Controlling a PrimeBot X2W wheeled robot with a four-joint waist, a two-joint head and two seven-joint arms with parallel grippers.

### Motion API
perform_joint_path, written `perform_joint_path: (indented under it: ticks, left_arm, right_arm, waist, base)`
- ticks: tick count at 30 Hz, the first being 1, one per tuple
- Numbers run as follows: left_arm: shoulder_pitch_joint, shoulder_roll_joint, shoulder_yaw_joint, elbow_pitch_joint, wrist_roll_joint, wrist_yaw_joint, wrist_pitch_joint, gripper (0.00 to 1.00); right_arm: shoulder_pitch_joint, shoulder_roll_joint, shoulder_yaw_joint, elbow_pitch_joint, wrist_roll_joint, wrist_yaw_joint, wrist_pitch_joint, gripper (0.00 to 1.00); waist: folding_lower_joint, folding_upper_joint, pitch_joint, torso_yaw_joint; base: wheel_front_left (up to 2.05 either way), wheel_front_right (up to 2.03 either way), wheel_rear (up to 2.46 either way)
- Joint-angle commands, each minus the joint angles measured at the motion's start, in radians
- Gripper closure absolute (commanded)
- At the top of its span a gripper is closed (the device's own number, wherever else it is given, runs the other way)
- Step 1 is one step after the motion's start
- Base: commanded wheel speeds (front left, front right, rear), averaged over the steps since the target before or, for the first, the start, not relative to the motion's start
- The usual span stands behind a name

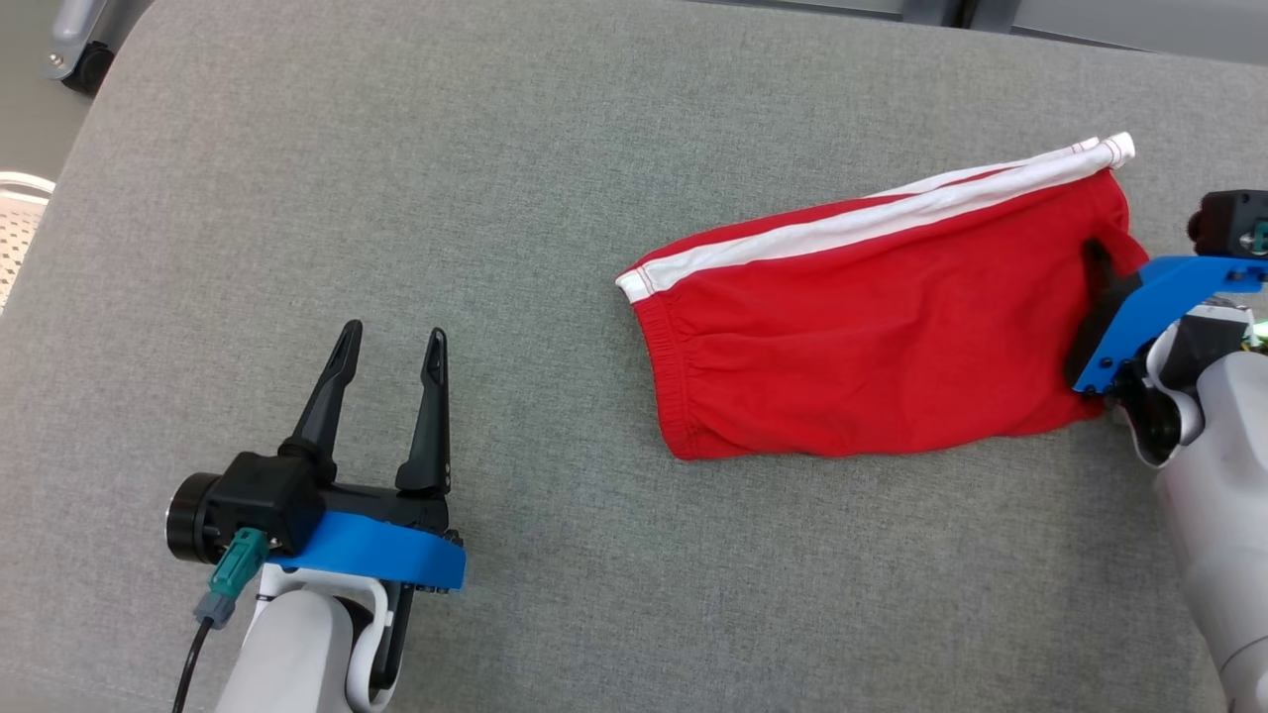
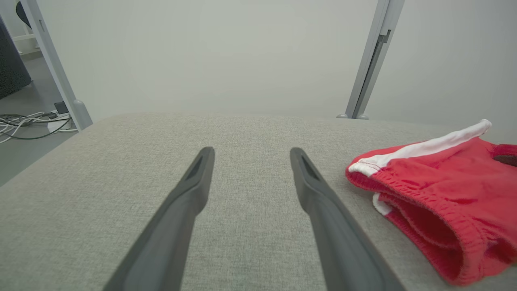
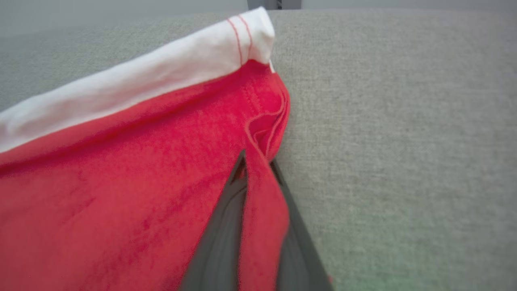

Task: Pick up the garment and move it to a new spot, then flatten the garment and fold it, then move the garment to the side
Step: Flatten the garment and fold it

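Grasp on the red jersey garment [image 1: 872,327] with white side band and gathered elastic waist, spread on a grey woven upholstered surface [image 1: 495,198]. Taken as the pick-up step, with nothing yet lifted.

Pinched between the two dark fingers [image 3: 220,242] of the right gripper [image 1: 1098,259], closed almost fully: one narrow upright fold of the red hem edge, just short of the white band's end. Bulk of the cloth spread ahead of those fingertips and off to their left.

Best done, probably, by raising slowly and straight up, given so slim a bite at the very edge, liable to slip. Worth checking for both layers caught; otherwise likely to open like a bag on the way up. Dragging sideways across the rough weave judged unwise.

Pale right forearm [image 1: 1209,475] brought in low from the garment's outer end, wrist bent, fingers angled down toward the surface, blue bracket [image 1: 1149,297] uppermost.

Left gripper [image 1: 392,332] spread to its widest and empty, fingers pointed forward and held low near the surface. Elastic waist opening off to its right and a little ahead, well apart from it.
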Motion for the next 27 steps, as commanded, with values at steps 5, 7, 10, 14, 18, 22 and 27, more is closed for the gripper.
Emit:
perform_joint_path:
  ticks: [5,7,10,14,18,22,27]
  left_arm:
    - [0.017,-0.005,0.015,0.014,0.015,-0.011,-0.004,0.0]
    - [0.022,-0.005,0.018,0.019,0.019,-0.013,-0.004,0.0]
    - [0.032,-0.003,0.019,0.022,0.023,-0.017,-0.004,0.0]
    - [0.046,0.002,0.024,0.027,0.023,-0.018,-0.004,0.0]
    - [0.064,0.003,0.022,0.035,0.024,-0.019,-0.004,0.0]
    - [0.078,0.004,0.013,0.044,0.025,-0.021,-0.004,0.0]
    - [0.08,0.009,0.007,0.054,0.021,-0.023,-0.004,0.0]
  right_arm:
    - [0.043,0.005,-0.005,0.013,0.013,0.002,-0.064,1.0]
    - [0.053,0.001,-0.019,0.0,0.017,0.001,-0.102,1.0]
    - [0.081,0.002,-0.043,-0.026,0.019,0.001,-0.15,1.0]
    - [0.142,-0.009,-0.08,-0.069,0.012,0.001,-0.19,1.0]
    - [0.195,-0.028,-0.13,-0.12,-0.033,0.002,-0.202,1.0]
    - [0.254,-0.032,-0.203,-0.174,-0.105,0.002,-0.183,1.0]
    - [0.308,0.013,-0.282,-0.29,-0.202,0.002,-0.127,1.0]
  waist:
    - [0.0001,0.0002,-0.02,-0.015]
    - [0.0001,0.0002,-0.035,-0.024]
    - [0.0001,0.0002,-0.059,-0.042]
    - [0.0001,0.0002,-0.093,-0.07]
    - [0.0001,0.0002,-0.128,-0.092]
    - [0.0001,0.0002,-0.16,-0.101]
    - [0.0001,0.0002,-0.185,-0.109]
  base:
    - [0.0,0.0,0.0]
    - [0.0,0.0,0.0]
    - [0.0,0.0,0.0]
    - [0.0,0.0,0.0]
    - [0.0,0.0,0.0]
    - [0.0,0.0,0.0]
    - [0.0,0.0,0.0]
